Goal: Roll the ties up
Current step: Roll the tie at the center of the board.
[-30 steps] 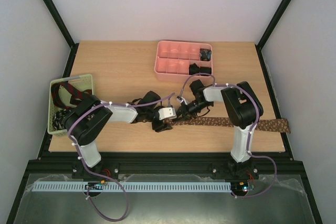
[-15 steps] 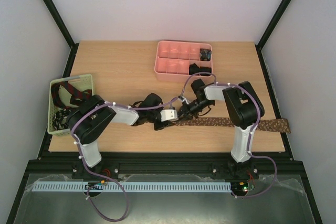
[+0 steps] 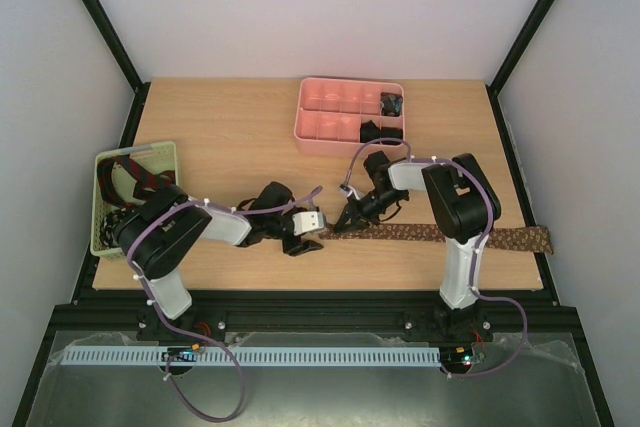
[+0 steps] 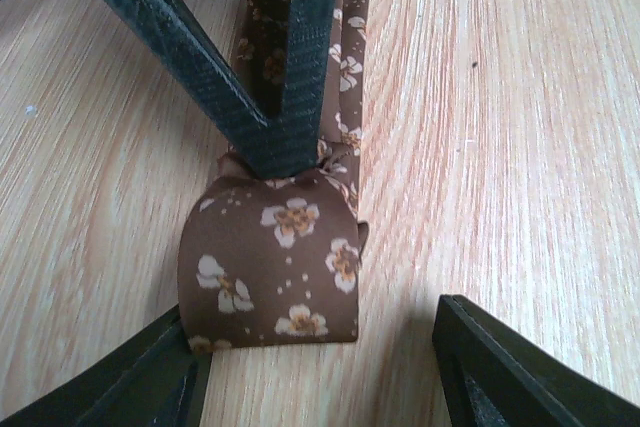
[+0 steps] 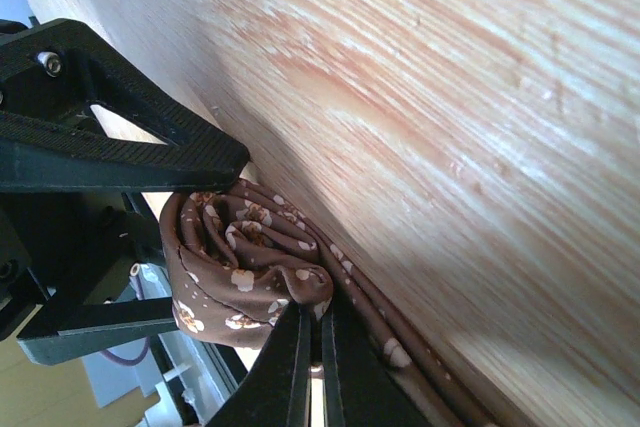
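A brown tie (image 3: 440, 234) with pale flower print lies flat along the table's front toward the right edge. Its left end is rolled into a small coil (image 4: 270, 267), which rests on the wood. My right gripper (image 5: 318, 347) is shut, pinching the coil's outer fold (image 5: 240, 257) from above. In the left wrist view its dark fingers (image 4: 290, 97) come down onto the top of the coil. My left gripper (image 4: 315, 332) is open, one finger on each side of the coil. The coil sits close to the left finger (image 4: 140, 387) and clear of the right one.
A pink compartmented tray (image 3: 330, 117) stands at the back centre with three dark coiled ties (image 3: 390, 104) in its right cells. A pale green basket (image 3: 160, 152) at the left edge holds more ties (image 3: 135, 179). The brown tie's tail overhangs the table's right edge (image 3: 545, 239).
My left gripper closed in on the coil, then opened again and drew back slightly to the left. The right gripper kept its pinch and barely moved.
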